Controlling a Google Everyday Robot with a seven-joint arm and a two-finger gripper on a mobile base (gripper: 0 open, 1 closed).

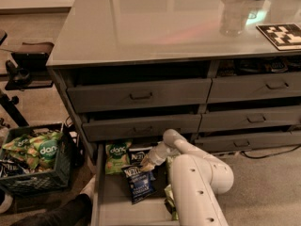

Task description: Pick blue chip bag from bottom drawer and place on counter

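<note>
While claw (148, 165), state untellable, sits in bottom drawer (115, 204): blue chip bag (139, 185), probably light, crinkly, slippery; pinch upper seam.

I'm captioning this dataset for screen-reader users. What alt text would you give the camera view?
A white robot arm reaches into the open bottom drawer, its gripper at the far edge of the blue chip bag lying on the drawer floor. A second dark bag and a green bag lie further back; the glossy counter spans the cabinet above.
</note>
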